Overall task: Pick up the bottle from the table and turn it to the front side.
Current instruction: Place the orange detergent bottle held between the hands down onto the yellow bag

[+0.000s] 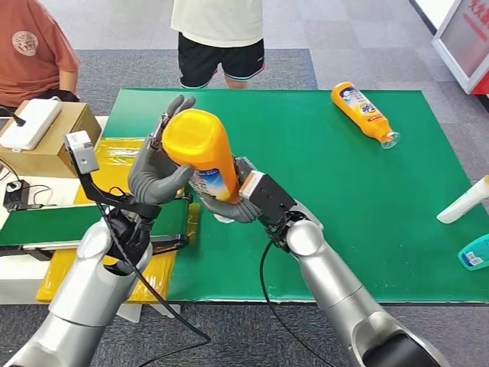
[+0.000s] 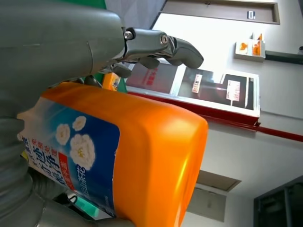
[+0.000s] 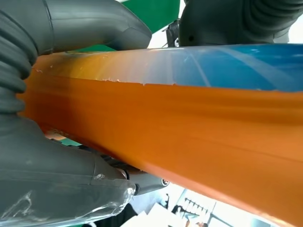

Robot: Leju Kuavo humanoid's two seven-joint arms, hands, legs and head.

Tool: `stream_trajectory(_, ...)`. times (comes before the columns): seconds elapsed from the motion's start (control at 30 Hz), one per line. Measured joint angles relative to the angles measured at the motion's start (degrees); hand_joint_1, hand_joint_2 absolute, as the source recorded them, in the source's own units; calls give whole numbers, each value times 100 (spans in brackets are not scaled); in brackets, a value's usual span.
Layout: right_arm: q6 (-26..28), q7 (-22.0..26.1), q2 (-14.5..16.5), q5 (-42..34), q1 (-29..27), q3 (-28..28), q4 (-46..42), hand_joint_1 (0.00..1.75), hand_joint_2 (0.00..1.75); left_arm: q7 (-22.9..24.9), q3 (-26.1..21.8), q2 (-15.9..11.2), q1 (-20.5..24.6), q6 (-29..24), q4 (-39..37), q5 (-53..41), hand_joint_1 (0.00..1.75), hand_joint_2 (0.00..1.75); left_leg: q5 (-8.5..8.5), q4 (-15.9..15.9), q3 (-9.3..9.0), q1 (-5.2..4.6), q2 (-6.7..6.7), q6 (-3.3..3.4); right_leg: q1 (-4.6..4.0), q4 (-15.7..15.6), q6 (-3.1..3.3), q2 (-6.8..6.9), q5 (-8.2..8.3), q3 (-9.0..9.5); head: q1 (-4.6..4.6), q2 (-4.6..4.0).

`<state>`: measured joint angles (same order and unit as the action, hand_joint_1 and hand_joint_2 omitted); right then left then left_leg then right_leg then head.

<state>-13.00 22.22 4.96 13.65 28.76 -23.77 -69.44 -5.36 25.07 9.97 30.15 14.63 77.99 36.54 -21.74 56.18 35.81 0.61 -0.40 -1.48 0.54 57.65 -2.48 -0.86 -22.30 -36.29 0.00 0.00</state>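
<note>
Head view: left hand and right hand both grip the tilted orange bottle.

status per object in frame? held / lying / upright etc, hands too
orange bottle: lifted off the table, base toward camera, tilted, held by both hands
left hand: grips the bottle's upper body
right hand: grips its lower end
second orange bottle: lying on the green table, far right
white bottle: lying at the right edge

Neck and cap of the held orange plastic bottle hidden behind the right hand, pale bottle and teal packet cut by the edge, label print unreadable.
</note>
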Motion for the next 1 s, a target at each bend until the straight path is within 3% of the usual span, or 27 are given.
stream_trajectory(0.57,321,-15,27,342,246,-118,522,175,175,198,206,-60,112,-14,-163,263,0,175,1,0,1,0,0,0,0,1,0,0,0,0,0,0)
stream_trajectory(0.7,321,-17,37,350,274,-155,590,175,175,203,218,-87,117,-32,-189,286,175,175,0,0,2,0,0,0,0,1,0,0,0,-1,0,0)
stream_trajectory(1.0,337,-55,55,345,298,-208,680,175,175,206,256,-133,144,-91,-278,313,175,175,1,0,3,0,0,0,0,1,0,0,0,-1,0,0)
